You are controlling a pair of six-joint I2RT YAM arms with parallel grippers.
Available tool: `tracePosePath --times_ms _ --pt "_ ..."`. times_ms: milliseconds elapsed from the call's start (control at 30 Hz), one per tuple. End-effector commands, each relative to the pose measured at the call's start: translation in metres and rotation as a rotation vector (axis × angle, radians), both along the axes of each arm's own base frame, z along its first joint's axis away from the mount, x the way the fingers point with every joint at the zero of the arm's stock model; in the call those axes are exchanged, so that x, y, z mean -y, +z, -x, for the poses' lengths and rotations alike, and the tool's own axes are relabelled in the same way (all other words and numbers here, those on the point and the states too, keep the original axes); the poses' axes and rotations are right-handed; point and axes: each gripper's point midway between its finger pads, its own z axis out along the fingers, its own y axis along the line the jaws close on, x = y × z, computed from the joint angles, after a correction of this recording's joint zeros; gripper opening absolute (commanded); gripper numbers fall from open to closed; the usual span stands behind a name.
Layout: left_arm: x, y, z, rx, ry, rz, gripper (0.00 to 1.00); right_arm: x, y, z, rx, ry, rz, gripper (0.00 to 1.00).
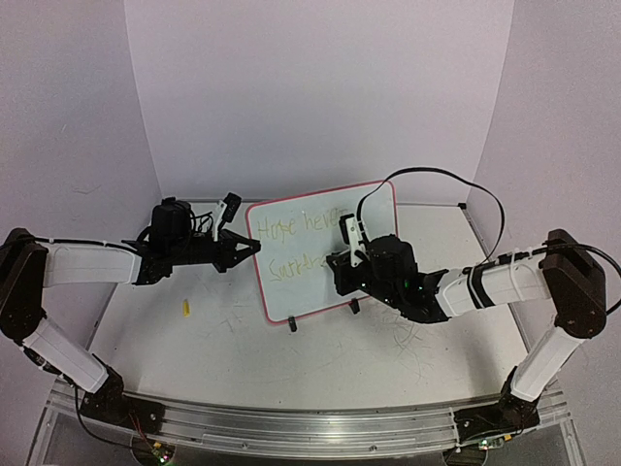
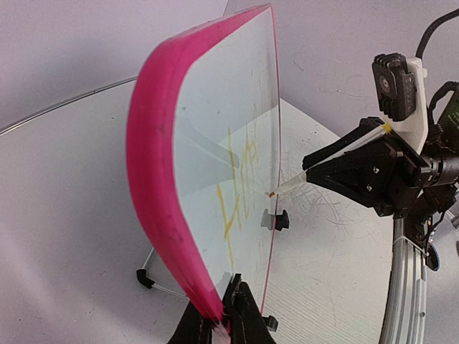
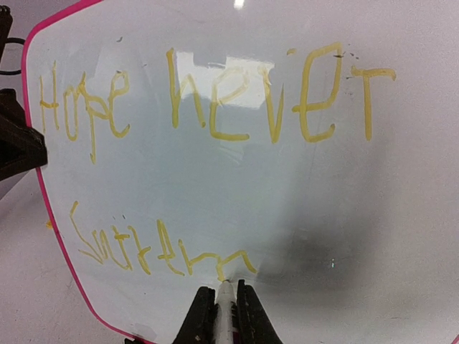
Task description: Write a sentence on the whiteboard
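The whiteboard (image 1: pixel 303 291) stands upright on the table, white with a thin pink-red frame. My left gripper (image 1: pixel 252 249) is shut on its left edge, and the left wrist view shows the jaws (image 2: pixel 224 315) pinching the pink frame (image 2: pixel 154 165). My right gripper (image 3: pixel 225 309) is shut on a white marker (image 3: pixel 226 299), whose tip touches the board at the end of the lower line. The sentence (image 3: pixel 215 100) is yellow handwriting: "Hope never" above and a shorter scrawled word (image 3: pixel 161 247) below. From the left wrist, the right gripper (image 2: pixel 310 169) points the marker (image 2: pixel 287 186) at the board face (image 2: pixel 215 93).
Two black clip feet (image 1: pixel 292 325) (image 1: pixel 354 305) hold the board's lower edge, and a wire prop (image 2: pixel 147 276) braces it behind. A small yellow piece (image 1: pixel 185 309) lies on the table left of the board. Thin grey scratch marks (image 1: pixel 408 335) cover the tabletop.
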Motion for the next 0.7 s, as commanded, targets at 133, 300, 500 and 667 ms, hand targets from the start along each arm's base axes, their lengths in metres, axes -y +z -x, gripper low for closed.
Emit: tracePosePath --times_ms 133,300,500,667 --pt "-0.013 -0.016 -0.017 0.073 0.074 -0.124 0.0 0.029 0.013 -0.021 0.048 -0.12 0.028 0.0" --pt "-0.013 -0.015 -0.017 0.075 0.073 -0.123 0.0 0.026 0.03 -0.03 0.085 -0.13 0.004 0.0" --pt "-0.014 -0.014 -0.017 0.077 0.075 -0.123 0.0 0.022 0.043 -0.039 0.113 -0.135 -0.019 0.0" --pt "-0.013 -0.013 -0.016 0.082 0.073 -0.122 0.0 0.021 0.051 -0.044 0.13 -0.14 -0.028 0.0"
